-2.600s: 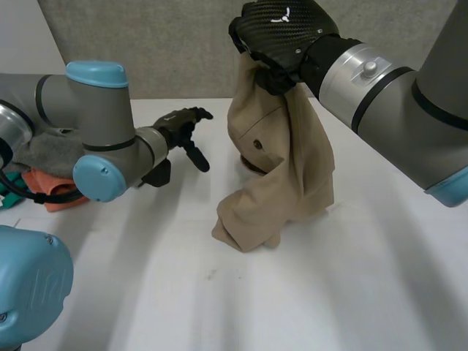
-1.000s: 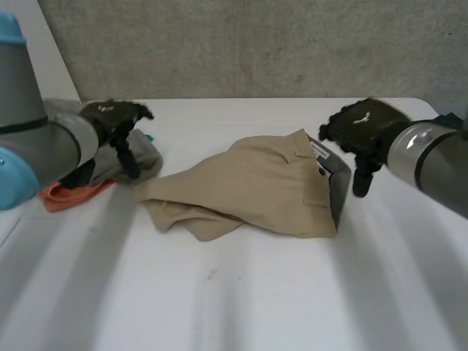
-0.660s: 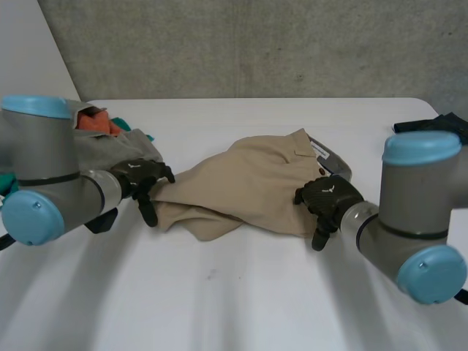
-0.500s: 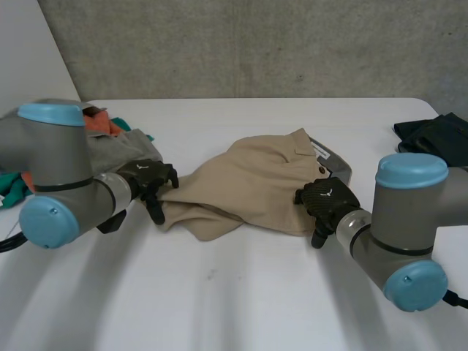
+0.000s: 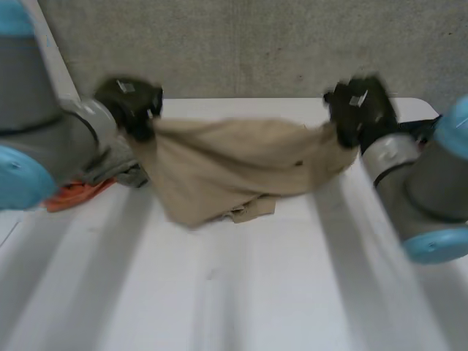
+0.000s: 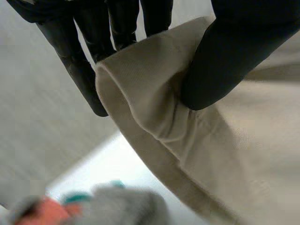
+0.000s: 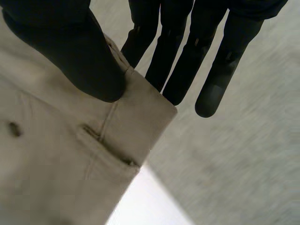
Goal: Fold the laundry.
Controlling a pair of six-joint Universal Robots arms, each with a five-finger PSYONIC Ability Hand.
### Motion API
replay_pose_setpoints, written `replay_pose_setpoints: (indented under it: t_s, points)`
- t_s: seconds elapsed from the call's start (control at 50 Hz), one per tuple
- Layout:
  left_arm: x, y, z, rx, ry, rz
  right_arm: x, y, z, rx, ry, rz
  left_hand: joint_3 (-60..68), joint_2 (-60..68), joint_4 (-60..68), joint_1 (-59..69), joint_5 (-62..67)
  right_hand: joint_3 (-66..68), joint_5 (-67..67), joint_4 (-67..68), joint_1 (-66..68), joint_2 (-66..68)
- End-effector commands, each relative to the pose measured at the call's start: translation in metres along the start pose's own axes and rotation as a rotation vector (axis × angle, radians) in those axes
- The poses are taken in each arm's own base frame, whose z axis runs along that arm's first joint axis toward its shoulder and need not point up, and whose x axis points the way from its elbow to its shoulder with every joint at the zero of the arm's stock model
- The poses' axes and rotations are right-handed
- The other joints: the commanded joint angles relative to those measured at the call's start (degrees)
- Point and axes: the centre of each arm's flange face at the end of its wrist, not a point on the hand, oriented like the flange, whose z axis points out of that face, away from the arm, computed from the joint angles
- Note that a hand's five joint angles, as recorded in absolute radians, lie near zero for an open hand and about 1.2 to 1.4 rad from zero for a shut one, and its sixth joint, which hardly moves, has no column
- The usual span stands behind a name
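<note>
The beige trousers [image 5: 234, 172] are held stretched above the white table [image 5: 241, 292] by 2 hands. An end is pinched between thumb and fingers of the left hand [image 5: 130, 106], and the waistband corner is pinched likewise by the right hand [image 5: 360, 108].

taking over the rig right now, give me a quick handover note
Hands: the left hand is shut on one end of the tan garment, thumb pinching it against the fingers. The right hand is shut on the waistband end in the same way.
Things: the garment hangs stretched between both hands above the table, its middle sagging. A pile of other laundry lies by the left arm.
Done: the garment is lifted and spread.
Left: no fold is made yet. Probably lay it flat, fold it, then take on the pile.
</note>
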Motion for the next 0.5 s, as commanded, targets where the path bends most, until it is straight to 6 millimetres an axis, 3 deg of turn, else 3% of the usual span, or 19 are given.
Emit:
replay_pose_setpoints:
  t_s: [0.02, 0.08, 0.16, 0.3, 0.32, 0.38, 0.4, 0.5]
  points:
    - [-0.025, -0.083, -0.058, 0.229, -0.061, -0.003, 0.06, -0.074, -0.009, 0.022, 0.01, 0.065, 12.0, 11.6, 11.5, 13.6, 13.2, 12.4, 12.1, 11.6, 17.4, 13.2]
    - [-0.027, -0.088, -0.061, 0.234, -0.058, 0.004, 0.064, -0.085, -0.009, 0.012, -0.022, 0.087, 12.0, 11.6, 11.5, 13.6, 13.2, 12.4, 12.1, 11.6, 17.4, 13.2]
    - [-0.026, -0.082, -0.043, 0.207, -0.05, 0.006, 0.058, -0.083, 0.001, -0.025, -0.066, 0.097, 12.0, 11.6, 11.5, 13.6, 13.2, 12.4, 12.1, 11.6, 17.4, 13.2]
    - [-0.025, -0.058, 0.024, 0.218, -0.061, 0.056, 0.027, -0.045, 0.044, -0.066, -0.067, 0.104, 12.0, 11.6, 11.5, 13.6, 13.2, 12.4, 12.1, 11.6, 17.4, 13.2]
    - [-0.029, -0.063, 0.039, 0.286, -0.088, 0.07, 0.021, -0.043, 0.056, -0.033, -0.042, 0.107, 12.0, 11.6, 11.5, 13.6, 13.2, 12.4, 12.1, 11.6, 17.4, 13.2]
    - [-0.036, -0.08, 0.055, 0.423, -0.132, 0.081, 0.019, -0.049, 0.078, 0.074, 0.041, 0.12, 12.0, 11.6, 11.5, 13.6, 13.2, 12.4, 12.1, 11.6, 17.4, 13.2]
    - [-0.041, -0.099, 0.058, 0.545, -0.166, 0.081, 0.023, -0.056, 0.092, 0.168, 0.117, 0.141, 12.0, 11.6, 11.5, 13.6, 13.2, 12.4, 12.1, 11.6, 17.4, 13.2]
    - [-0.063, -0.16, 0.04, 0.9, -0.25, 0.01, 0.053, -0.098, 0.11, 0.488, 0.361, 0.258, 12.0, 11.6, 11.5, 13.6, 13.2, 12.4, 12.1, 11.6, 17.4, 13.2]
